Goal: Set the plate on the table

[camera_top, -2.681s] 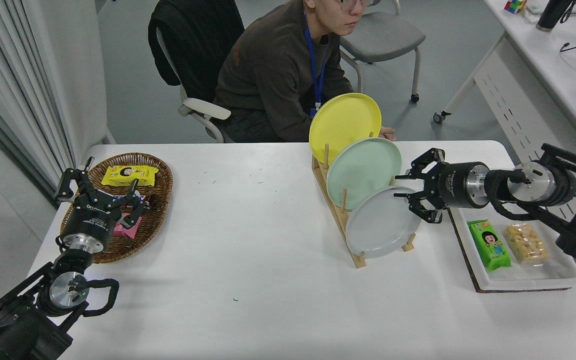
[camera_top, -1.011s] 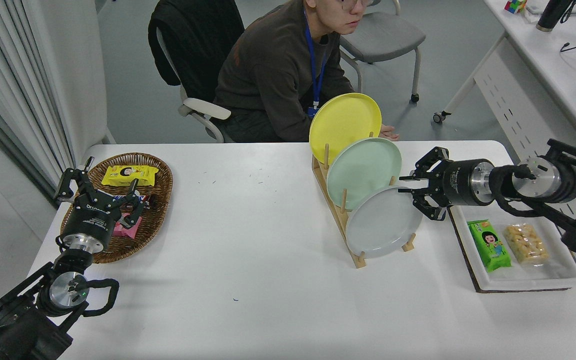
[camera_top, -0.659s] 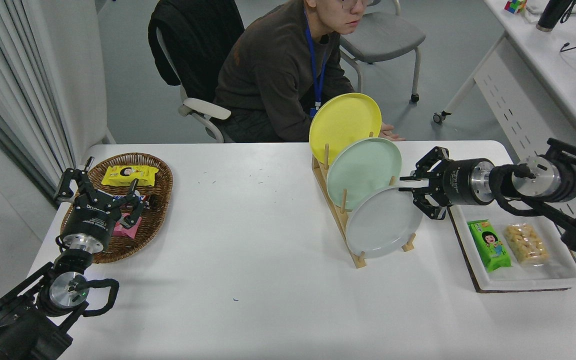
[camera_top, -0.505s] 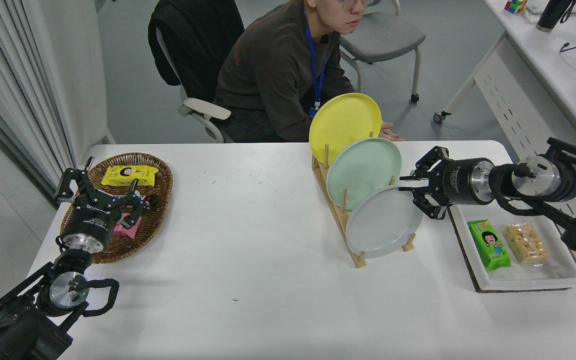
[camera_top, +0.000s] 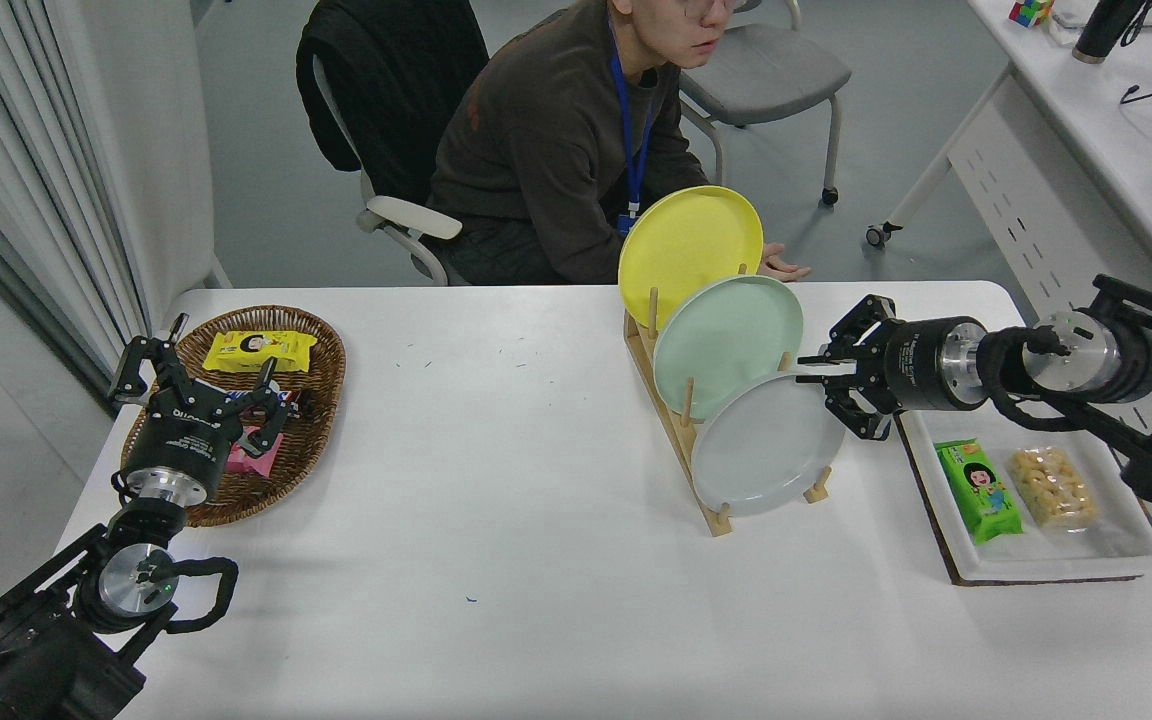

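The right end effector point(camera_top: 829, 392) comes in sideways from the right edge and sits at the upper right rim of the plate point(camera_top: 764, 446). Its fingers look drawn in around that rim, one above and one below, but whether they are truly clamped on it cannot be told from this view. Just beyond it to the right lies a tray point(camera_top: 1116, 545) with a green packet point(camera_top: 980, 489) and a bag of snacks point(camera_top: 1046, 487).

The plate stands on edge, tilted back, in the nearest slot of a wooden rack point(camera_top: 681, 440), with a mint plate point(camera_top: 726, 342) behind it and a yellow plate point(camera_top: 688, 248) behind that. It is round, plain pale grey with a faint blue cast, and has a shallow raised rim; it looks smooth and clean.

By my reading the task is at an early stage: the reach to the plate is done, while the lift out of the rack, the carry and the setting down flat on the bench point(camera_top: 536, 520) are all left

The left end effector point(camera_top: 198, 385) is parked at the lower left with fingers spread, over a wicker basket point(camera_top: 316, 340). A person point(camera_top: 556, 150) sits at the far side
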Robot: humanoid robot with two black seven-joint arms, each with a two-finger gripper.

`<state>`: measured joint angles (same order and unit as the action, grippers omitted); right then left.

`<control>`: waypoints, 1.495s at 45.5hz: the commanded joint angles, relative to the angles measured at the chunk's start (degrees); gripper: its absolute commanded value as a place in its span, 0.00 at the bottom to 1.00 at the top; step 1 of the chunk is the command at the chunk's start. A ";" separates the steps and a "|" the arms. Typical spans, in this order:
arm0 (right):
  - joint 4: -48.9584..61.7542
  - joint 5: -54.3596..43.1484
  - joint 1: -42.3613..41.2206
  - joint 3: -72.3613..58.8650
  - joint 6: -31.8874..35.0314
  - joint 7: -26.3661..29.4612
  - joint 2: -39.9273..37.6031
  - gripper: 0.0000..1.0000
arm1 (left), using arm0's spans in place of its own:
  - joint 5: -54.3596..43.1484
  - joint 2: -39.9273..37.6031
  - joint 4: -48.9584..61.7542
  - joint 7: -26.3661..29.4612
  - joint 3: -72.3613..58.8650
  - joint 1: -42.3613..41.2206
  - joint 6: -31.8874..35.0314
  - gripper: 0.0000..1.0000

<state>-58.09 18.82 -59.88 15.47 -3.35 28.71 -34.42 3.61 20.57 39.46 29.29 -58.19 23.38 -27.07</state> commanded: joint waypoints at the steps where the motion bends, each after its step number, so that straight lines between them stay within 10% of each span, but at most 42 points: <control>1: 0.08 -0.01 0.03 0.00 -0.08 0.03 -0.03 0.16 | 0.00 0.00 0.00 -0.02 0.00 0.00 0.00 0.98; 68: -0.27 -0.36 0.21 0.43 0.80 1.43 0.05 0.00 | 0.00 0.00 0.00 -0.02 0.00 0.00 0.00 0.98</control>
<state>-58.21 18.48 -59.74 15.58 -3.03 29.59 -34.31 3.60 20.57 39.46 29.31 -58.19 23.38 -27.07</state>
